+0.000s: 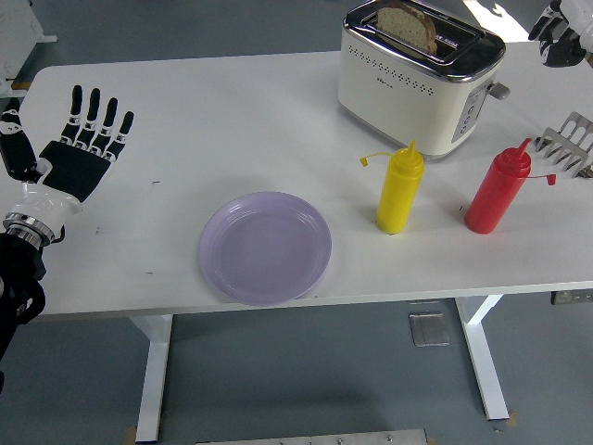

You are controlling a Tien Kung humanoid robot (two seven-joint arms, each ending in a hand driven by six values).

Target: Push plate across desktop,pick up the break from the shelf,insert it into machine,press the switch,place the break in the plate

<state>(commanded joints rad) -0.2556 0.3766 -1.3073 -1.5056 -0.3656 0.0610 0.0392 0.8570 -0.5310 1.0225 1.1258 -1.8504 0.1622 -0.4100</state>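
Observation:
A slice of bread (408, 25) stands in the slot of the cream toaster (415, 85) at the back right of the white table (213, 120). The toaster's lever (498, 90) sticks out of its right end. A lavender plate (265, 247) lies near the table's front edge, at the middle. My left hand (82, 148) hovers over the table's left edge, fingers spread, empty, far from the plate. My right hand (561, 32) shows only in part at the top right corner, right of the toaster and apart from it.
A yellow squeeze bottle (399, 188) and a red squeeze bottle (498, 189) stand in front of the toaster. A metal rack (570, 148) sits at the table's right edge, holding nothing I can see.

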